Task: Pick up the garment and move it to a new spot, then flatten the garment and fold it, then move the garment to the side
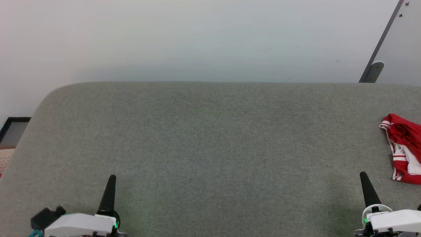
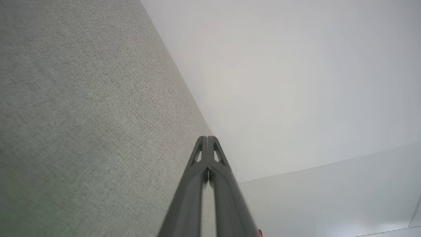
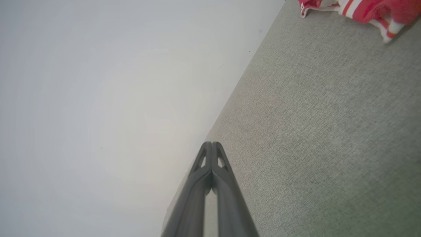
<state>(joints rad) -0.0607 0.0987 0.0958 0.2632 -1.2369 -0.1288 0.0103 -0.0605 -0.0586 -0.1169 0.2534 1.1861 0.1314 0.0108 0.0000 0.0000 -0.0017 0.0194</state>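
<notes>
In the head view, the crumpled red soft-fabric garment with white striped trim is seen bunched at the right edge of the grey fabric-covered bench. In the left wrist view, the left gripper is pressed together, empty. In the right wrist view, the right gripper is likewise. The cloth is judged light and limp, and best pinched at a raised fold.

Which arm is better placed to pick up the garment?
Right. The garment lies bunched at the right edge of the grey surface, just beyond the right gripper; the left gripper is far across.
</notes>
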